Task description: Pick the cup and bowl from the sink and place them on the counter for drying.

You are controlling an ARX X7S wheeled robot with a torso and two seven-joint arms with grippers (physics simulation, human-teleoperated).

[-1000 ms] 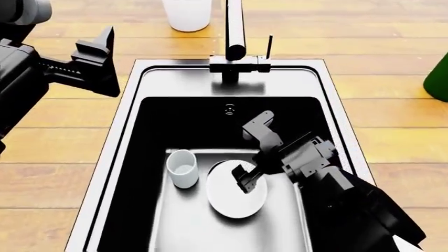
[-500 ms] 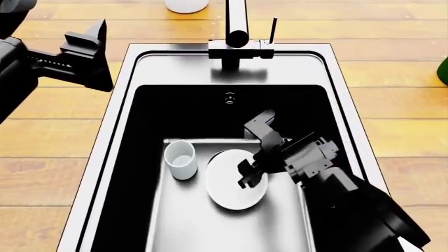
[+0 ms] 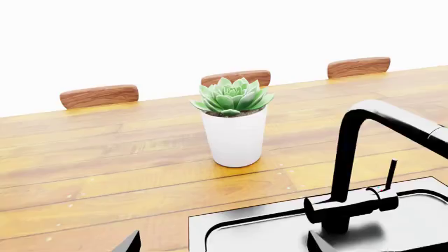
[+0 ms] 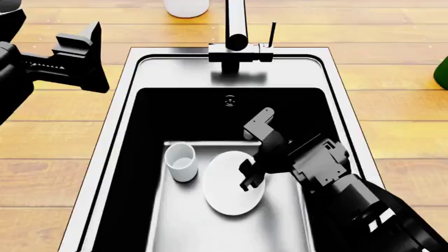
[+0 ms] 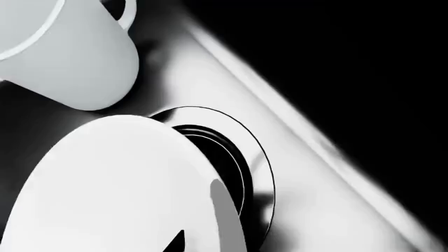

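The small white cup (image 4: pixel 180 160) stands upright on the steel floor of the sink (image 4: pixel 116 131), left of the white bowl (image 4: pixel 224 190). The bowl looks tilted and partly covers the round drain (image 5: pixel 242 157). My right gripper (image 4: pixel 253 151) is down in the basin and open. One finger (image 4: pixel 249 177) is over the bowl's inside, the other (image 4: pixel 259 124) is beyond its far rim. The right wrist view shows the bowl (image 5: pixel 105 184) close up and the cup (image 5: pixel 70 52) behind it. My left gripper (image 4: pixel 91 55) is open and empty above the counter (image 4: pixel 56 136), left of the sink.
The tall black faucet (image 4: pixel 236 31) and its lever stand at the sink's far rim, also in the left wrist view (image 3: pixel 364 157). A white pot with a green succulent (image 3: pixel 234 136) stands on the counter behind it. A green object (image 4: pixel 441 73) sits at the right edge.
The bowl has shifted a little left toward the cup and looks more tilted. The right gripper stays at its rim, fingers just as far apart. The left arm has barely moved.
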